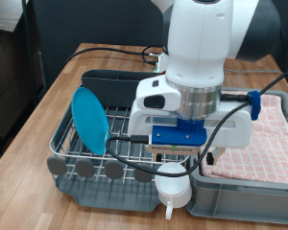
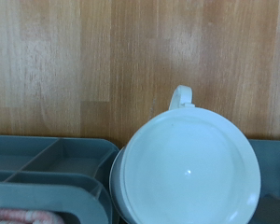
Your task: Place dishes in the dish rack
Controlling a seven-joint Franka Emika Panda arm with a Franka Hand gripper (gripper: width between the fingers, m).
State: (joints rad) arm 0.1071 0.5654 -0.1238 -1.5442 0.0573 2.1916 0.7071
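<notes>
Cup (image 1: 173, 193) under fingers (image 1: 170, 172), grip unclear; plate (image 1: 90, 119) in rack (image 1: 62, 144).

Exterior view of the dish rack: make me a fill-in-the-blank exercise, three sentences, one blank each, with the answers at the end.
The plate standing on edge in the dish rack is coloured ___. Directly under the gripper is a white ___ with a handle. The pink checked cloth lies in a grey ___ beside the rack.
Missing words: blue; cup; bin.
</notes>
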